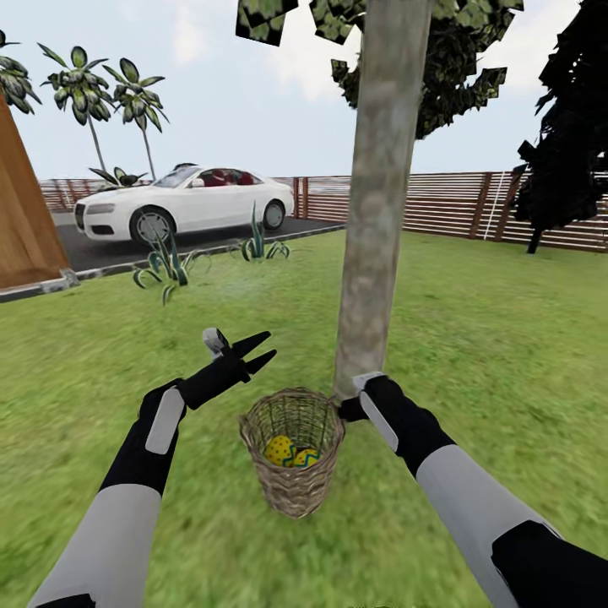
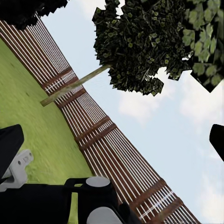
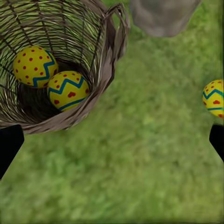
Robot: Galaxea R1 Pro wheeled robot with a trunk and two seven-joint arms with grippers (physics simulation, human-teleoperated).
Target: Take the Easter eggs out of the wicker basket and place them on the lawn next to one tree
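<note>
The wicker basket (image 1: 293, 473) stands upright on the lawn (image 1: 490, 338) at the foot of the tree (image 1: 378, 211). Two Easter eggs (image 1: 280, 450) (image 1: 306, 458) lie inside it, yellow with blue zigzags. In the right wrist view the same two eggs (image 3: 34, 65) (image 3: 68, 89) rest in the basket (image 3: 100, 70), and a third egg (image 3: 214, 97) lies on the grass beside the trunk's base (image 3: 163, 16). My right gripper (image 3: 112, 142) hangs open over bare grass between basket and that egg, beside the basket's rim (image 1: 348, 410). My left gripper (image 1: 265, 350) is open and empty, up and left of the basket.
A white car (image 1: 181, 207) is parked on the asphalt driveway at the far left, with spiky plants (image 1: 169, 266) along its kerb. A slatted wooden fence (image 1: 473, 203) closes the back. A dark tree (image 1: 566, 135) stands at the right. Open grass spreads right of the trunk.
</note>
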